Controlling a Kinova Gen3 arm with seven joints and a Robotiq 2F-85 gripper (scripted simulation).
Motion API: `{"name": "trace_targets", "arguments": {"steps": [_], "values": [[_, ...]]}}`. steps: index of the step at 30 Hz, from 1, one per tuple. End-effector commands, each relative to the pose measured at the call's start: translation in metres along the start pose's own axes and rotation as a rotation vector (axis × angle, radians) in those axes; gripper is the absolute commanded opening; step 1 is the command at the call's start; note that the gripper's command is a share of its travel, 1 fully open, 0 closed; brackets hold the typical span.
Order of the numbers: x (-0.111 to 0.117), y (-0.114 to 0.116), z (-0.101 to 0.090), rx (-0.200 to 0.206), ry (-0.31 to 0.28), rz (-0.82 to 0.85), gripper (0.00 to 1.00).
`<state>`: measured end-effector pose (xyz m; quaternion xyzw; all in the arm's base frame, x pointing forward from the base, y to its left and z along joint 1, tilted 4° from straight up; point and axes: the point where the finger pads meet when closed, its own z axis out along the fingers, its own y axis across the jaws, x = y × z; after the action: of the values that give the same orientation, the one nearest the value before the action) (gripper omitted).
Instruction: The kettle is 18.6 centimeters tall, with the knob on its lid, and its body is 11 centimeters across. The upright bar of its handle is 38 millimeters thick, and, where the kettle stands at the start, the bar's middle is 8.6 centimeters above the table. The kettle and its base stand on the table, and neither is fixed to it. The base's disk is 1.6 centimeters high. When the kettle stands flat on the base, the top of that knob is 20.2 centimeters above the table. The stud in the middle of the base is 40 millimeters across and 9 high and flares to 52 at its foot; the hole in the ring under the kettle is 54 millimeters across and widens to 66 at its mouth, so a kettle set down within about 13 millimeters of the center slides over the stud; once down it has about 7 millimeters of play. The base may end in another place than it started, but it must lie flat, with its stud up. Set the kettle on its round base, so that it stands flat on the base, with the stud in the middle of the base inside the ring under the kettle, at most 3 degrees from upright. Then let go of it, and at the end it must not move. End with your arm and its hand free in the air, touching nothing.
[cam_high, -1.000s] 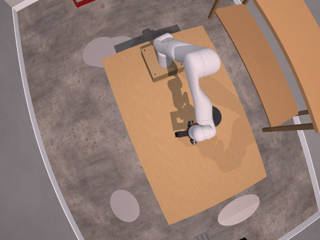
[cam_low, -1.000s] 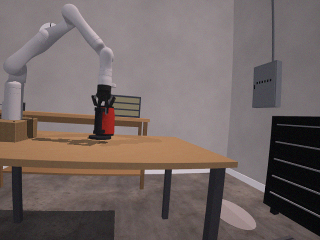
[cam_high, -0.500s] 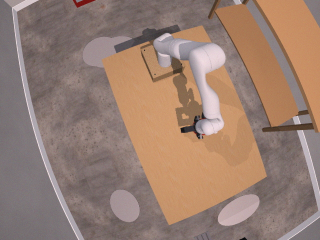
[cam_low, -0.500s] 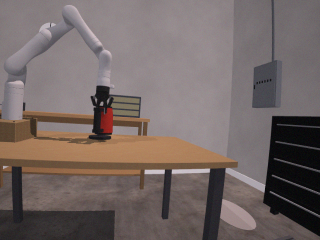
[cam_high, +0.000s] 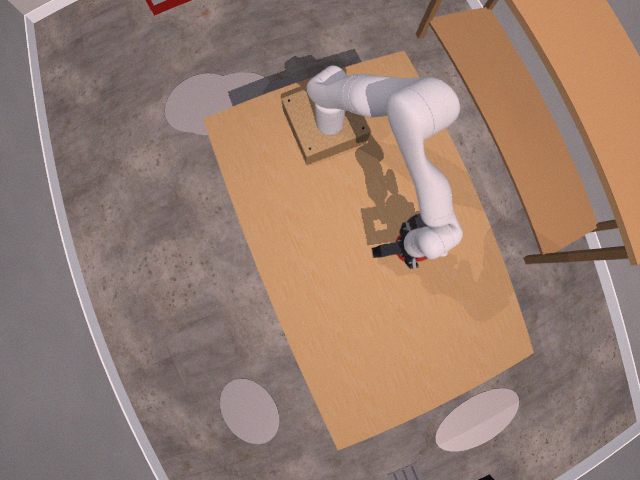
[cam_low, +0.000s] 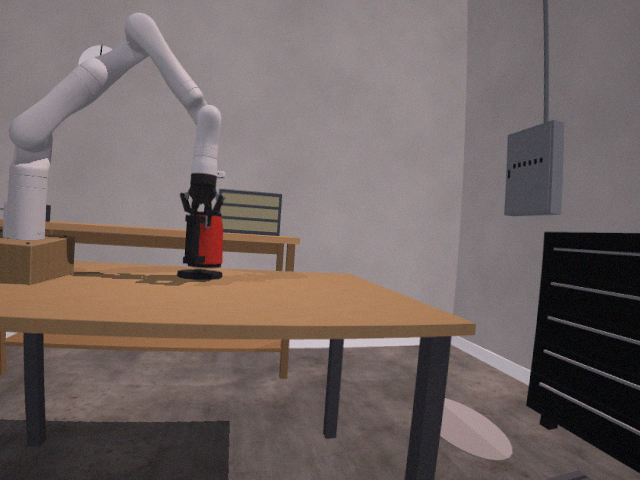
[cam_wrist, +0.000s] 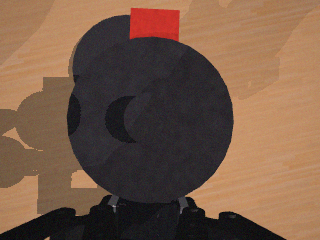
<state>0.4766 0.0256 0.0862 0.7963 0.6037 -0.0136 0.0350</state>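
Observation:
The red kettle (cam_low: 205, 246) with a black lid and a black handle hangs upright from my gripper (cam_low: 202, 215), which is shut on the handle. In the exterior view the kettle's bottom is a little above the round black base (cam_low: 200, 274), which lies flat on the table. From above, my wrist hides most of the kettle; only a red rim (cam_high: 413, 256) and the black handle (cam_high: 384, 251) show. In the wrist view the dark lid (cam_wrist: 155, 120) fills the middle, with the red spout (cam_wrist: 154, 24) at the top. A rim of the base (cam_wrist: 95, 40) peeks out at the upper left.
The arm's wooden mounting block (cam_high: 324, 125) stands at the table's back edge. Wooden benches (cam_high: 516, 129) run along the far side of the table. A black drawer cabinet (cam_low: 589, 335) and a grey wall box (cam_low: 533, 169) are off to the right.

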Motion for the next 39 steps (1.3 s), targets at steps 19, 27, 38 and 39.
{"name": "trace_targets", "arguments": {"steps": [19,27,38,39], "values": [[0.048,-0.024,-0.002,-0.002,0.002,-0.015,0.0],[0.057,-0.029,-0.002,-0.002,0.002,-0.015,0.0],[0.068,-0.035,-0.002,-0.002,0.002,-0.015,0.0],[0.069,-0.035,-0.002,-0.002,0.002,-0.015,0.0]]}}
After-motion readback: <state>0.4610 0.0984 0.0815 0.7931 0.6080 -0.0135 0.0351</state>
